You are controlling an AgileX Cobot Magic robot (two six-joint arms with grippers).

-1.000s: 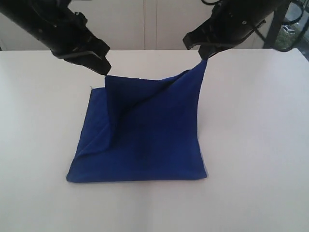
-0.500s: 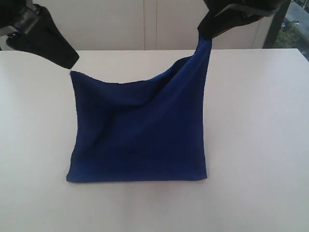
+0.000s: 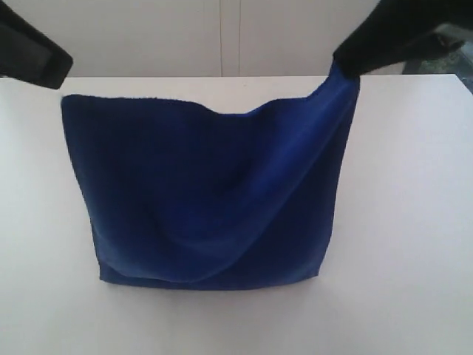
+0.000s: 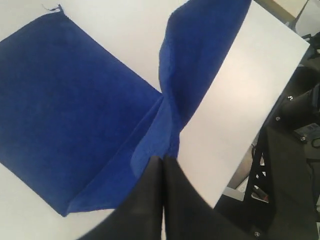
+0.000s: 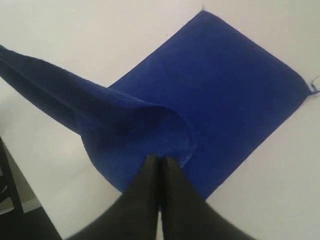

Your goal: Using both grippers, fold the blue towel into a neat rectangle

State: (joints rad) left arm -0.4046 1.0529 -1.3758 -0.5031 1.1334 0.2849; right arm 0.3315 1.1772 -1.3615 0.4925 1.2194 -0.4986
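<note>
The blue towel (image 3: 207,192) hangs lifted by its two far corners, its upper layer raised like a sheet and sagging in the middle, while its near edge rests on the white table (image 3: 414,222). My left gripper (image 3: 52,70) is shut on the towel's upper left corner. At the upper right corner my right gripper (image 3: 347,68) is shut on the cloth. In the left wrist view the black fingers (image 4: 150,175) pinch a towel fold (image 4: 165,135). The right wrist view shows the gripper (image 5: 160,161) closed on the bunched edge (image 5: 165,135), with the lower layer (image 5: 230,80) flat below.
Pale cabinet doors (image 3: 222,37) stand behind the table's far edge. The table's side edge and dark equipment (image 4: 290,150) beyond it appear in the left wrist view. A loose thread (image 5: 312,86) sticks out at one towel corner.
Both grippers have risen and come toward the camera, the left swinging outward. The towel's upper layer went from a slack diagonal fold to a wide raised sheet.
</note>
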